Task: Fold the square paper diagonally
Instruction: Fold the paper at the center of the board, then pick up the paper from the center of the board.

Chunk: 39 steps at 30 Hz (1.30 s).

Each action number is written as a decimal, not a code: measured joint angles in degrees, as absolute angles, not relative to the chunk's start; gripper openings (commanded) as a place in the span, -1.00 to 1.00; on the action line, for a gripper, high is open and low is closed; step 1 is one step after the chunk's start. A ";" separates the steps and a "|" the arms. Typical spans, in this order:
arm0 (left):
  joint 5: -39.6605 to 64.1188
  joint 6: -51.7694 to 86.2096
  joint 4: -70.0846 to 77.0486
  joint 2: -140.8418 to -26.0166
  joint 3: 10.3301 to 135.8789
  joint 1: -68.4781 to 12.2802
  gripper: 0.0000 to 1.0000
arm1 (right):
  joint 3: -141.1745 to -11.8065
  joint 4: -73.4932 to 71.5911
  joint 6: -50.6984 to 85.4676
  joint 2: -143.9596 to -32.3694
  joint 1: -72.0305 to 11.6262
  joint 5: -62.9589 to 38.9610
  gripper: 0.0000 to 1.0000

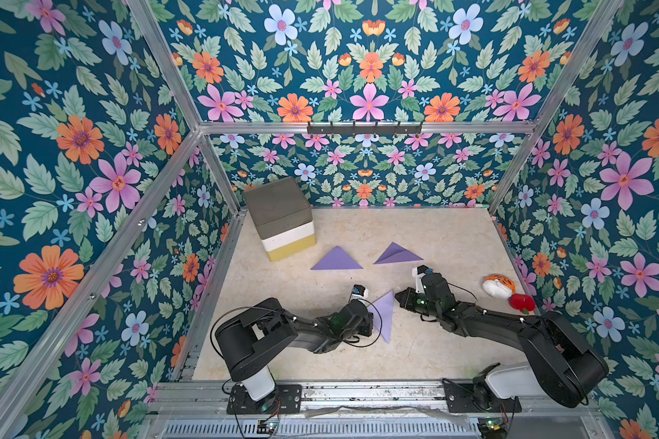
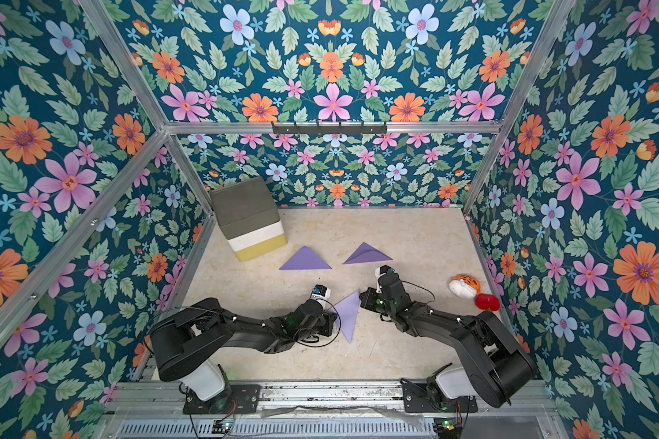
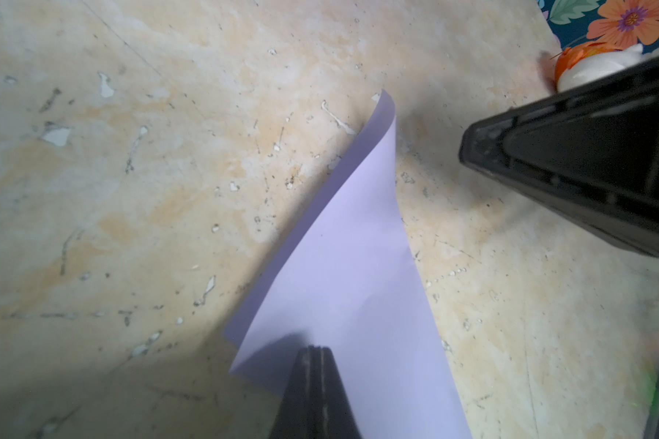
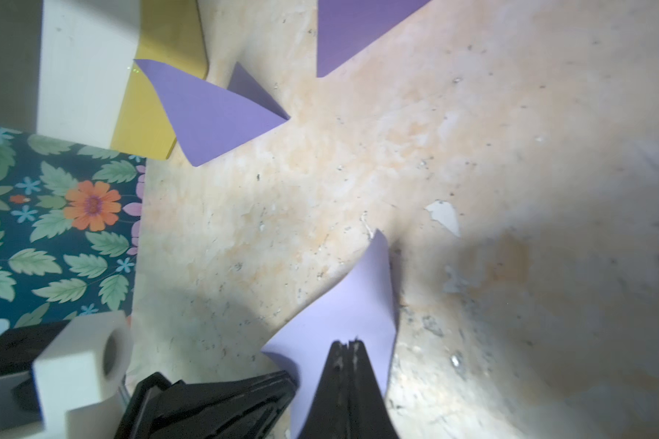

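Item: square paper (image 1: 385, 316), lilac, folded to a triangle, lying front centre on the table (image 1: 446, 235) with its far corner curling up. You find it between the two grippers.

Left gripper (image 3: 314, 353): jaws together, tip over the sheet's face near one edge. You cannot tell whether a layer is pinched.

Right gripper (image 4: 346, 347): jaws together, tip just beside the curled corner; contact unclear.

Further out: flat purple triangle (image 1: 336, 260), creased purple triangle (image 1: 396, 254), foam block stack (image 1: 282, 216), tiger plush (image 1: 498, 285), red plush (image 1: 522, 302).

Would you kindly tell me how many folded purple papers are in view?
3: the first paper by the block stack, the second paper beside it, the third paper nearest the front. None appears hidden.
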<state>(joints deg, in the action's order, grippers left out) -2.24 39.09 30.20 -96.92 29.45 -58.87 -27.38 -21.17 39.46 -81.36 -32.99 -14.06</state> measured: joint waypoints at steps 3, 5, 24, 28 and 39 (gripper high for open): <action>-2.31 39.09 30.17 -96.95 29.52 -58.92 -1.00 | -28.82 -22.96 39.46 -84.51 -32.99 -15.20 -1.00; -2.31 39.09 30.22 -97.12 29.67 -59.00 -1.00 | -29.61 -23.88 39.46 -87.00 -32.99 -15.62 -1.00; -2.76 39.09 30.61 -97.38 29.65 -59.31 -1.00 | -28.80 -31.31 37.78 -95.74 -26.55 -10.68 -1.00; -2.83 39.09 30.63 -97.38 29.65 -59.35 -1.00 | -28.84 -28.47 37.01 -93.45 -25.39 -9.82 -0.92; -2.79 39.11 30.65 -97.14 29.45 -59.40 -1.00 | -25.47 -17.67 41.45 -79.70 -31.00 -14.98 -0.39</action>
<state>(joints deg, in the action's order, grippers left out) -2.79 39.11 30.65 -97.14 29.45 -59.40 -25.47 -17.67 41.45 -79.70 -31.00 -14.98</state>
